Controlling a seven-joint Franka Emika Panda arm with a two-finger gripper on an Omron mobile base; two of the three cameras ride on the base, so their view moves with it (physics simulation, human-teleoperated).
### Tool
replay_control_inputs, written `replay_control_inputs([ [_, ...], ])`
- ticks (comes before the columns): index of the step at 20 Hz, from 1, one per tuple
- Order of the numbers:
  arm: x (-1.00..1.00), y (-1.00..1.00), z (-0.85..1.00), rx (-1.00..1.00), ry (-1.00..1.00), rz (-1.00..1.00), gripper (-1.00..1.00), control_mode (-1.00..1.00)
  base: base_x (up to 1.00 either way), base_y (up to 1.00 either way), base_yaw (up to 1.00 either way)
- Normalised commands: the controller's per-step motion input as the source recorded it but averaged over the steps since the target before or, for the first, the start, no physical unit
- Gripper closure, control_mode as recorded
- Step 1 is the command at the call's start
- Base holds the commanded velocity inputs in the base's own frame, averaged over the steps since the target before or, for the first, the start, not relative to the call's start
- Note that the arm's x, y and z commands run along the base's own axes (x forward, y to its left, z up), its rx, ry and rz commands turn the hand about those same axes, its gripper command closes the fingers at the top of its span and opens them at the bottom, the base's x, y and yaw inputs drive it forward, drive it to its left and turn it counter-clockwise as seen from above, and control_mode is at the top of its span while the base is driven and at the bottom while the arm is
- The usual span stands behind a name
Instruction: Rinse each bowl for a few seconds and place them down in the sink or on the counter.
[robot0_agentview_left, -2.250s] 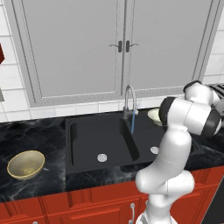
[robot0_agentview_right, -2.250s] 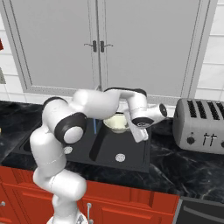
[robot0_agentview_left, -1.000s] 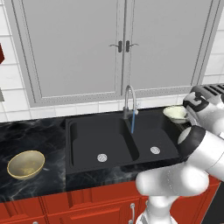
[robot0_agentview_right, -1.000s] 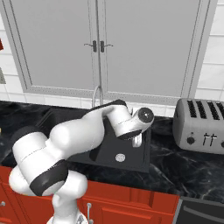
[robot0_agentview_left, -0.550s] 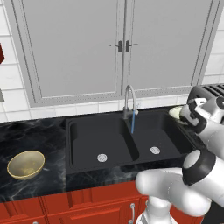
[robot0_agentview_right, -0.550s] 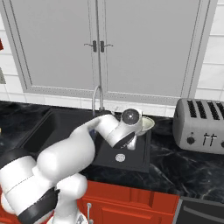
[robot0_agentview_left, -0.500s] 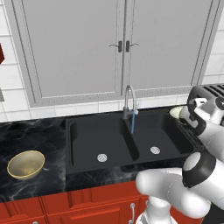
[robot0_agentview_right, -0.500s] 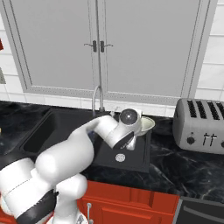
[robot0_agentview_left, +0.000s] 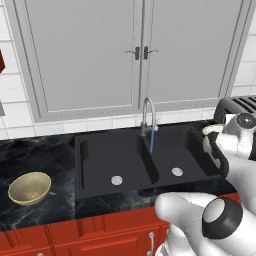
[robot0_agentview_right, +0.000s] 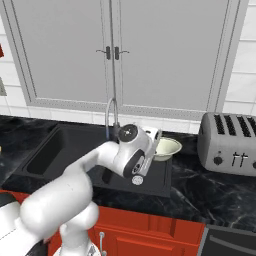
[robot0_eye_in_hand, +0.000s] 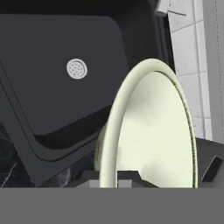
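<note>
A pale cream-white bowl (robot0_agentview_right: 166, 148) with a greenish tint sits at the right end of the matte black sink (robot0_agentview_left: 100, 165), over the black marble counter (robot0_agentview_right: 210, 187) beside the right basin, its rim pinched between the closed fingers of the gripper (robot0_eye_in_hand: 114, 176). From the hand camera the bowl (robot0_eye_in_hand: 151, 131) stands nearly on edge, its rim running down between the two dark fingertips (robot0_eye_in_hand: 89, 177) and its hollow turned to one side; whether its foot touches the counter cannot be made out. The left base camera catches a sliver of the same bowl (robot0_agentview_left: 212, 129) behind the white wrist. A thin blue stream of water (robot0_agentview_left: 152, 141) falls from the curved steel faucet (robot0_agentview_left: 147, 111) into the sink near the divider, well apart from the held bowl. The second bowl, tan-gold (robot0_agentview_left: 29, 188), rests upright on the counter left of the sink. A silver toaster (robot0_agentview_right: 227, 145) stands on the counter to the right, below grey cabinet doors (robot0_agentview_right: 115, 52).
</note>
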Motion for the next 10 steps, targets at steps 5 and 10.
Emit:
replay_control_inputs([
  [5, -0.44, -0.14, 0.15, 0.0, 0.0, -0.23, 1.0, -1.0, 0.0, 0.0, 0.0],
  [10, -0.37, -0.24, 0.13, 0.0, 0.0, -0.2, 1.0, -1.0, 0.0, 0.0, 0.0],
])
